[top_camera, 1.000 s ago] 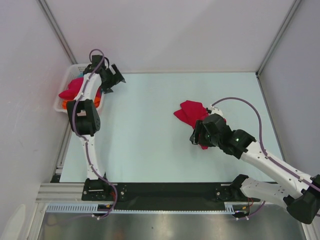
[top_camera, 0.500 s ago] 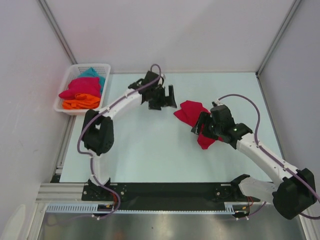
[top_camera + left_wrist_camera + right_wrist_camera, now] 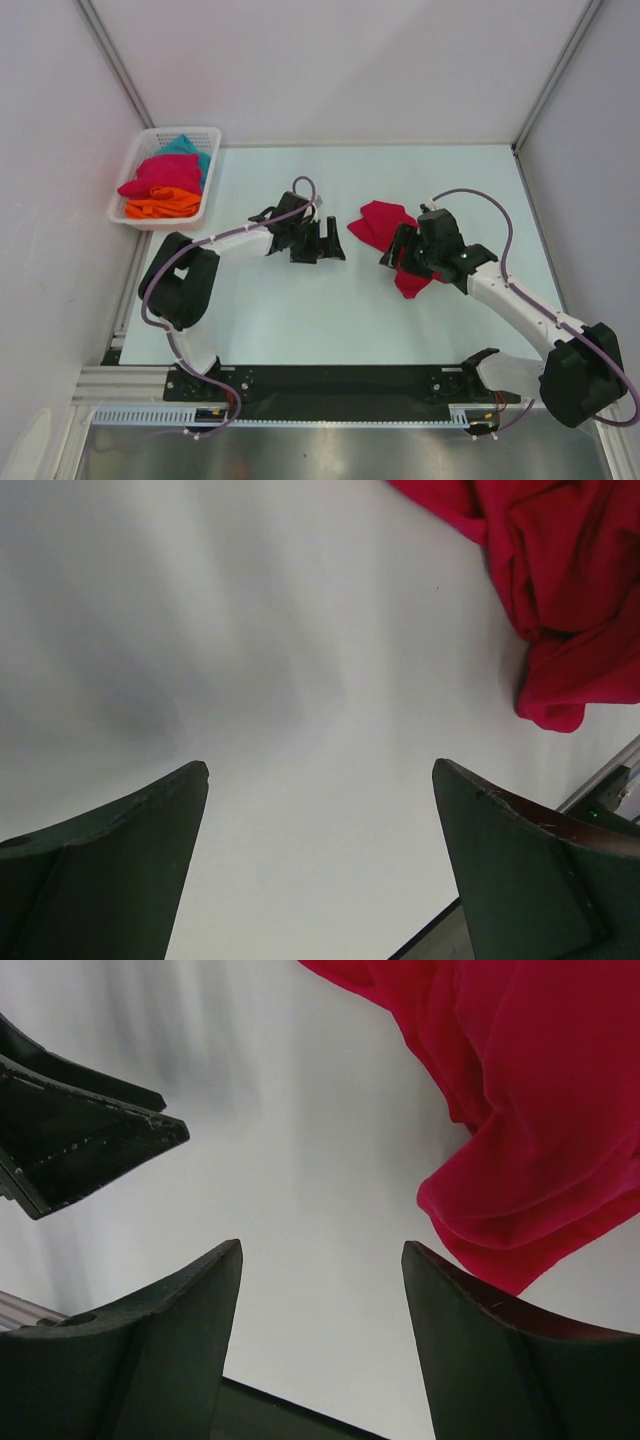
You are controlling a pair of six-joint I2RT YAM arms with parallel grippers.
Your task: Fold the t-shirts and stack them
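Observation:
A crumpled crimson-pink t-shirt (image 3: 383, 222) lies right of the table's middle. My right gripper (image 3: 394, 256) hovers at its left edge, open and empty; in the right wrist view (image 3: 322, 1245) the shirt (image 3: 520, 1090) lies just beyond the right finger. My left gripper (image 3: 330, 242) hangs wide open a short way left of the shirt, holding nothing. In the left wrist view (image 3: 320, 770) the shirt (image 3: 565, 580) fills the top right corner. More t-shirts sit piled in the basket: crimson-pink (image 3: 160, 174), orange (image 3: 160, 207) and teal (image 3: 186, 146).
The white mesh basket (image 3: 205, 129) stands at the table's far left corner, beside the left wall. A finger of the left gripper (image 3: 75, 1145) shows at the upper left of the right wrist view. Frame posts (image 3: 545, 95) rise at the back corners.
My left arm has swung from over the basket to the middle of the table, stopping left of the shirt. My right gripper has stayed close to the shirt and opened wider.

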